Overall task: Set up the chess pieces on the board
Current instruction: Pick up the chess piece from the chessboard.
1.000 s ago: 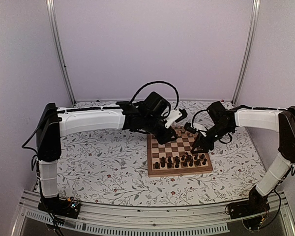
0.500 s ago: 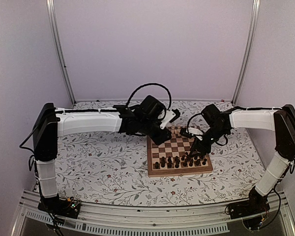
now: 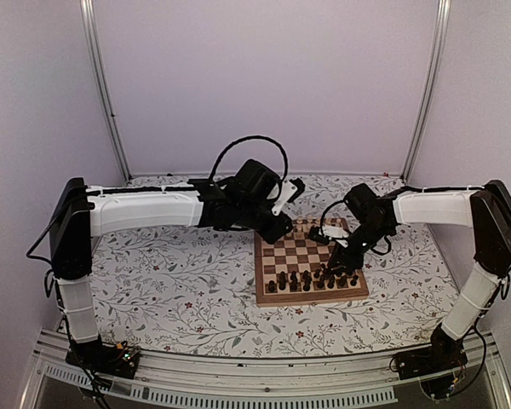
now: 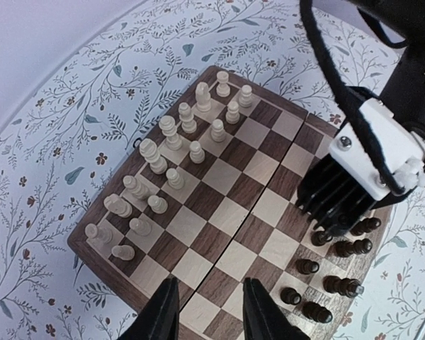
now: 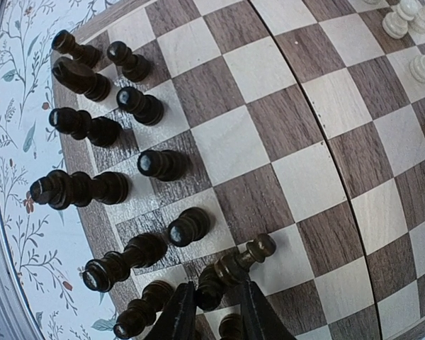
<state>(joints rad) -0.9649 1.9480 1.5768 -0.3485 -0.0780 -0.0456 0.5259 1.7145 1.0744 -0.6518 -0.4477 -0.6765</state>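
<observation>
The board [image 3: 300, 250] lies right of the table's middle. Pale chess pieces [image 4: 173, 152] stand in two rows along its far edge. Dark chess pieces [image 3: 313, 279] fill the near rows. My right gripper [image 5: 216, 312] hangs low over the dark rows, closing on the base of a tilted dark pawn [image 5: 234, 273] whose head points up and to the right. In the top view this gripper [image 3: 337, 262] is at the board's right side. My left gripper [image 4: 209, 315] hovers open and empty above the board's left edge, and the top view shows it [image 3: 279, 227] at the far left corner.
The floral table cloth [image 3: 179, 290] surrounds the board. Standing dark pieces [image 5: 92, 131] crowd close to the left of my right fingers. The right gripper's black finger block [image 4: 333, 202] sits over the dark rows in the left wrist view. Metal posts [image 3: 102, 94] frame the back wall.
My right gripper moved down a little over the dark rows and its jaws narrowed around the pawn. My left arm drew back left, away from the board's middle.
</observation>
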